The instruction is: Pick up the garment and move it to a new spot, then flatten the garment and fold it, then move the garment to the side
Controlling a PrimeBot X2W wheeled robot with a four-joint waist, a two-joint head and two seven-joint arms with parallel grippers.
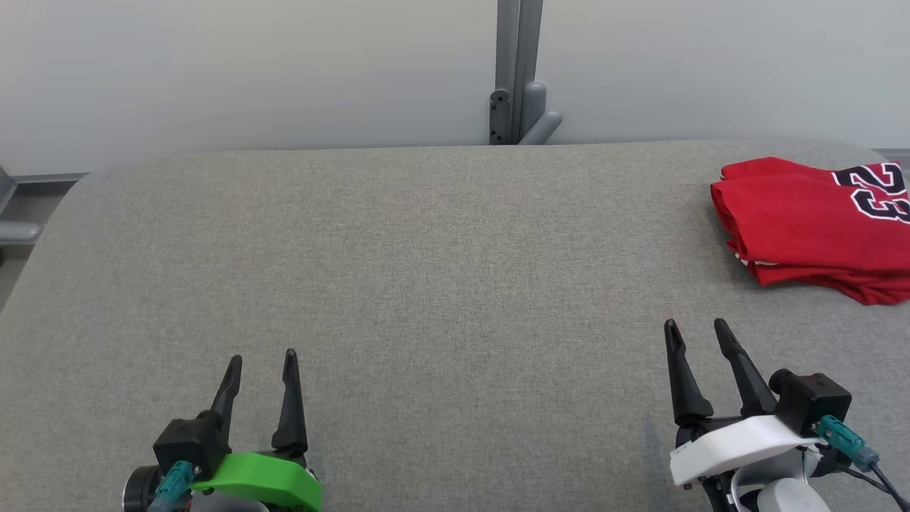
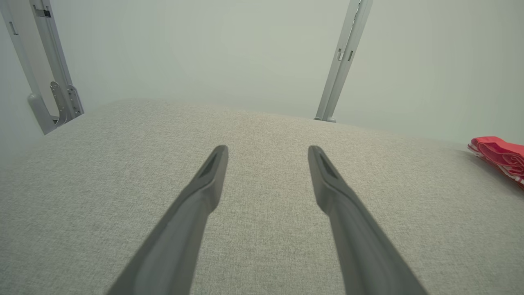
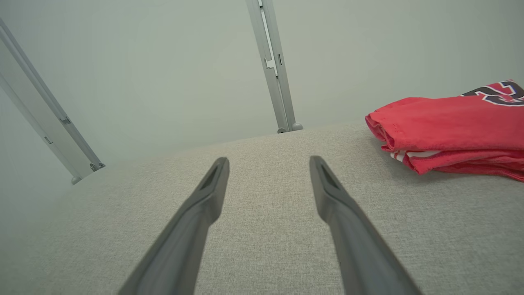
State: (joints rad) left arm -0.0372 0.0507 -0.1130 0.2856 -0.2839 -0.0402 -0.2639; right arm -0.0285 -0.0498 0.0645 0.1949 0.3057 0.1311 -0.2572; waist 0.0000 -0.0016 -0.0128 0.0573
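Red garment (image 1: 803, 227) folded far right; left tool (image 1: 263, 355), right tool (image 1: 695, 323) both wide, empty.

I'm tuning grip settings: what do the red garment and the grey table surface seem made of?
Red garment: likely thin jersey fabric, matte, lying in soft folded layers with a printed number. Table: seems covered in grey woven cloth, matte, showing a fine speckled weave and rounded, perhaps padded, edges.

Red garment (image 1: 803, 220) with black-and-white numerals, grey table (image 1: 426, 284), dark fingers (image 1: 290, 398)
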